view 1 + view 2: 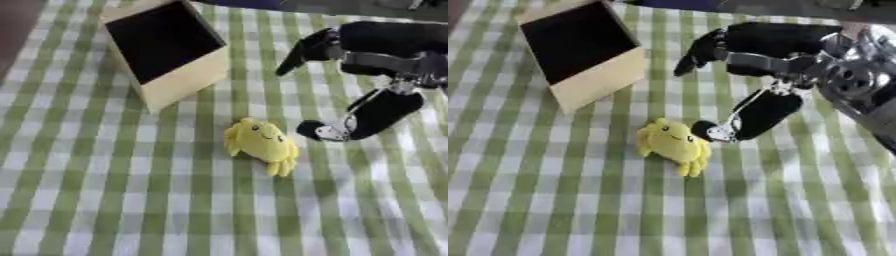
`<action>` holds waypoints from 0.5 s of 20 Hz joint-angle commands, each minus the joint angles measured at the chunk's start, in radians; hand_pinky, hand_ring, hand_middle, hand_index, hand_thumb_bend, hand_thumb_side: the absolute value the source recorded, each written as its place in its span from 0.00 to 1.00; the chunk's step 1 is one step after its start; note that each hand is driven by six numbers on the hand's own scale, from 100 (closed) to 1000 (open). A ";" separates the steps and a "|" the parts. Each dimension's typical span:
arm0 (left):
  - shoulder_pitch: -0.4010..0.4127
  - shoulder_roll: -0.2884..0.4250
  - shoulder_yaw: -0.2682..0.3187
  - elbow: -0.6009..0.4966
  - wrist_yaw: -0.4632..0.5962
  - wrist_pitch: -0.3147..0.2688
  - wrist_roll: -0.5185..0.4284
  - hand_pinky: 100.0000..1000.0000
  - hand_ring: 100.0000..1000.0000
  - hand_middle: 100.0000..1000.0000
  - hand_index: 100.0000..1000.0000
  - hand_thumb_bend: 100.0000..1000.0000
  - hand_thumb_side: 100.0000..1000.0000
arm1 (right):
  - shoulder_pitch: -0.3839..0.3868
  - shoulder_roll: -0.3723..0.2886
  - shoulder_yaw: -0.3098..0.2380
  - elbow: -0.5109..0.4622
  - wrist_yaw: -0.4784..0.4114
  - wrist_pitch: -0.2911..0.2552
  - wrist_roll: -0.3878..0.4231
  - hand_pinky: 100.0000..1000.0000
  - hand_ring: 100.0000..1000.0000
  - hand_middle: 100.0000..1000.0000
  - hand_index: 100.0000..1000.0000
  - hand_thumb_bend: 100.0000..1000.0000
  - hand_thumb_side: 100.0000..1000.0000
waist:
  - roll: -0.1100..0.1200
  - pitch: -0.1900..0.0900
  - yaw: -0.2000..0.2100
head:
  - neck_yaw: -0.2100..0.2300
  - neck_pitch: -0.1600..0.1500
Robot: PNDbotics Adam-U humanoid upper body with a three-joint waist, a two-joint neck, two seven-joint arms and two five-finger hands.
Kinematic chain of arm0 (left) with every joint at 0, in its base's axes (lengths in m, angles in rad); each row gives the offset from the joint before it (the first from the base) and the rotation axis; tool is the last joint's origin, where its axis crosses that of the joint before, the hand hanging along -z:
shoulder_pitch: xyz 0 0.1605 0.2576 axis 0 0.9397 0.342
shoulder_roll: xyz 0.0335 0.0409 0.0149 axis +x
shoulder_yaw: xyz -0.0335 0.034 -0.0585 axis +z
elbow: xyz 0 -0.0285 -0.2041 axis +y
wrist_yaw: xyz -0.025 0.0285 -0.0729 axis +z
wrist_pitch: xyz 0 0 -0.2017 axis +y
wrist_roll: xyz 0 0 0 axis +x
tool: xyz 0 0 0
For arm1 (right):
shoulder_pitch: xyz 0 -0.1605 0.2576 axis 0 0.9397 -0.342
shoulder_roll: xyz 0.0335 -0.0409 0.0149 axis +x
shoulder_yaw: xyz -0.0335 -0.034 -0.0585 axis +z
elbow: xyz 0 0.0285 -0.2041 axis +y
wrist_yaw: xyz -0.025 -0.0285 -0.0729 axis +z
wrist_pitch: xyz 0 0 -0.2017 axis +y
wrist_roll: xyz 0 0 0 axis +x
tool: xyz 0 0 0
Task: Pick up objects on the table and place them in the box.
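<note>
Left eye view shows my right robot hand (367,75) spread open, holding nothing, at three o'clock of the yellow plush toy (260,143) on the desk (105,200); I judge grasping comes next, the box (166,42) waiting at eleven.

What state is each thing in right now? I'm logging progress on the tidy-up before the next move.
yellow plush toy: lying on the tablecloth, outside the box, not held.
box: open, dark inside, nothing visible in it.
right hand: open, beside the toy, thumb tip close to it, contact unclear.
checked tablecloth: spread flat.
left hand: not in view.
</note>
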 commanded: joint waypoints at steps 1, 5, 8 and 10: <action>-0.006 0.019 0.000 -0.014 0.004 0.001 -0.004 0.63 0.68 0.66 0.75 0.43 0.54 | -0.009 0.008 0.004 -0.014 0.054 0.044 0.009 0.84 0.84 0.78 0.87 0.32 0.35 | 0.007 -0.019 0.001 | -0.004 0.004; -0.007 0.016 -0.002 -0.014 0.006 0.002 -0.008 0.63 0.68 0.66 0.75 0.42 0.54 | -0.014 0.034 0.035 0.001 0.104 0.079 0.029 0.83 0.83 0.77 0.86 0.32 0.33 | 0.007 -0.018 0.002 | -0.008 0.005; -0.007 0.014 -0.003 -0.014 0.007 0.003 -0.010 0.63 0.68 0.66 0.75 0.42 0.54 | -0.017 0.066 0.054 0.043 0.132 0.084 0.027 0.82 0.83 0.77 0.87 0.33 0.31 | 0.009 -0.017 0.003 | -0.010 0.005; -0.008 0.013 -0.004 -0.014 0.007 0.003 -0.012 0.63 0.68 0.66 0.75 0.42 0.54 | -0.016 0.082 0.065 0.077 0.147 0.079 0.025 0.81 0.83 0.76 0.86 0.33 0.30 | 0.010 -0.016 0.005 | -0.012 0.005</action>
